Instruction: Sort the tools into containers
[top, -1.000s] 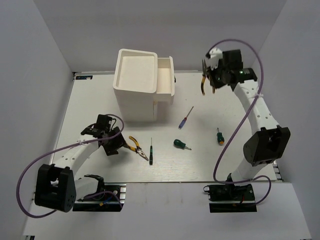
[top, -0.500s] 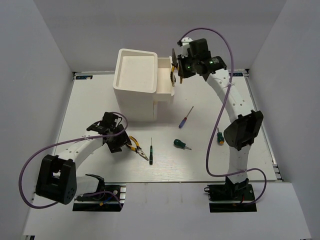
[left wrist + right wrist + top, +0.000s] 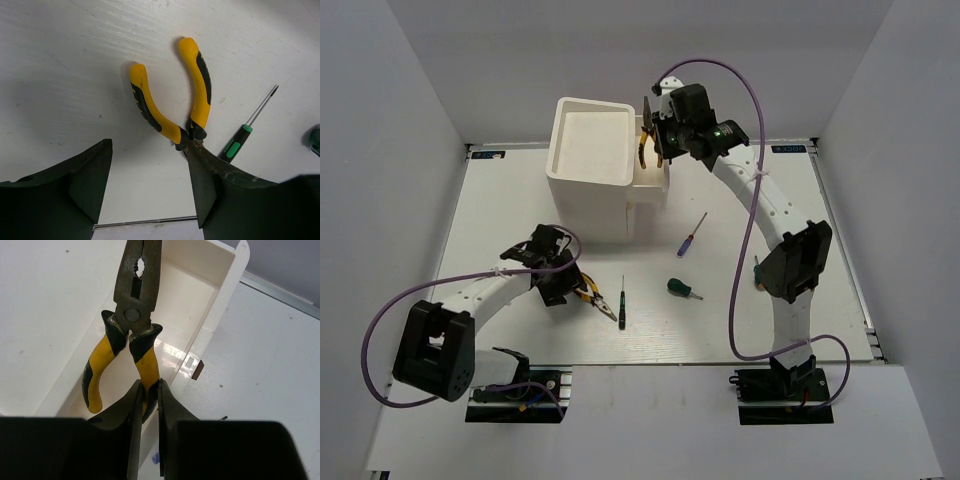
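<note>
My right gripper (image 3: 148, 387) is shut on one yellow-and-black handle of a pair of pliers (image 3: 132, 335), which hangs nose-forward over the pulled-out top drawer (image 3: 227, 295) of the white cabinet (image 3: 588, 160). From above, this gripper (image 3: 650, 150) sits at the drawer's (image 3: 653, 178) back end. My left gripper (image 3: 150, 150) is open, low over the table. A second pair of pliers (image 3: 170, 110) lies just ahead, its head hidden behind my right finger (image 3: 205, 175). The top view shows this gripper (image 3: 563, 283) beside those pliers (image 3: 590, 292).
A thin black screwdriver (image 3: 622, 303) lies right of the table pliers. A blue-and-red screwdriver (image 3: 692, 235) and a stubby green one (image 3: 683, 289) lie mid-table. Another green-handled screwdriver (image 3: 757, 270) is partly hidden behind the right arm. The cabinet's recessed top tray (image 3: 592, 130) is bare.
The right arm swung left from the table's back right, carrying its pliers to above the open drawer. The left gripper crept right, closer to the pliers on the table.
</note>
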You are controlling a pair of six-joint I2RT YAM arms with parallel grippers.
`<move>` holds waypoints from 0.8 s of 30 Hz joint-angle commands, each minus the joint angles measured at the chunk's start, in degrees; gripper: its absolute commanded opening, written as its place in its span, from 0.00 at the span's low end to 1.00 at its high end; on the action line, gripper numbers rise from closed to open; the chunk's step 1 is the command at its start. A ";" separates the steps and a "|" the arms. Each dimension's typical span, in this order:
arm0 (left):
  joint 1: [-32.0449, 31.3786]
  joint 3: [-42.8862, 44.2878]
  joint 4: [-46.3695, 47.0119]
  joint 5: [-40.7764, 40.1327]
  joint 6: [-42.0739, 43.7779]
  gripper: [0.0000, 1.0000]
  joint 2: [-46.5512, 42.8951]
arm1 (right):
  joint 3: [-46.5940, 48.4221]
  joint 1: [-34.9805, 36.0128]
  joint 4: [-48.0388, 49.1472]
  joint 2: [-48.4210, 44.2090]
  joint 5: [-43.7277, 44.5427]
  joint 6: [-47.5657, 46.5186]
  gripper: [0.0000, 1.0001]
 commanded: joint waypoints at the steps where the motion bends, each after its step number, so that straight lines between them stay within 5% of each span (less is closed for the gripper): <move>1: -0.80 2.28 0.81 -0.78 -0.56 0.72 0.18 | 0.32 -0.15 4.31 1.63 2.20 1.93 0.00; 4: -1.41 2.90 0.81 -1.30 -0.56 0.72 0.71 | 0.15 -0.15 4.14 2.33 0.63 1.85 0.05; 5: -1.41 2.90 0.81 -1.31 -0.56 0.72 0.71 | 0.06 -0.06 4.31 2.51 0.27 1.67 0.15; 7: -1.94 2.90 0.81 -1.31 -1.17 0.72 1.24 | 0.15 -0.23 4.14 2.51 -2.17 1.24 0.53; 9: -2.46 2.90 0.81 -1.31 -1.69 0.72 1.24 | 0.06 -0.32 4.05 1.55 -5.50 0.44 0.71; 14: -3.08 4.12 0.81 -2.97 -2.22 0.69 3.07 | -3.35 -0.58 7.73 -4.76 -8.43 0.18 0.75; 16: -3.70 4.65 0.29 -3.76 -2.23 0.67 3.95 | -6.95 -0.76 9.92 -7.67 -8.69 0.35 0.68; 24: -6.24 5.71 0.98 -11.84 -4.07 0.57 8.96 | -24.09 -4.01 17.58 -20.07 -10.45 1.41 0.66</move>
